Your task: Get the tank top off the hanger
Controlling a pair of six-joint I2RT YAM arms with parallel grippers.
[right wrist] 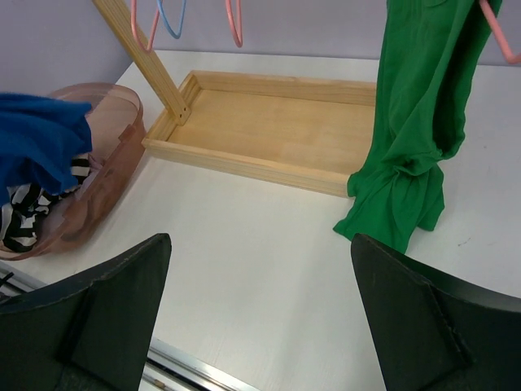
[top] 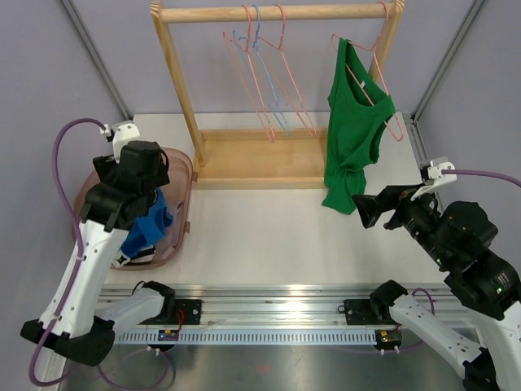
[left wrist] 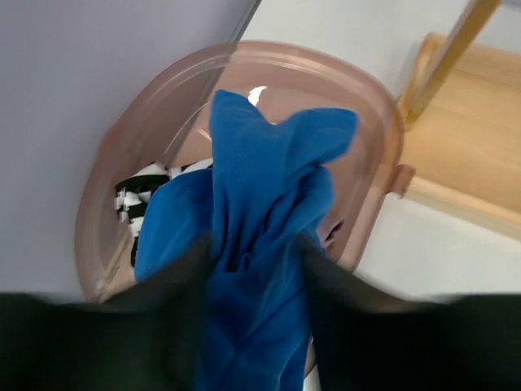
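Top external shows the tank top (top: 355,122), seemingly limp and light, its bunched hem the best hold for the wide-spread right gripper (top: 366,210); the left gripper (left wrist: 254,277) is releasing blue cloth (left wrist: 260,187).

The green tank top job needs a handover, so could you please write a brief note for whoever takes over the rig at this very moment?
The left tool is opening to release a blue cloth garment above the translucent pink plastic basket.
The right tool is open and empty, facing the lower hem of the green tank top without touching it.
The tank top hangs on the pink wire hanger at the right end of the wooden rack.
Done: nothing on the tank top yet.
Left: grasp the tank top and slip it off the hanger.
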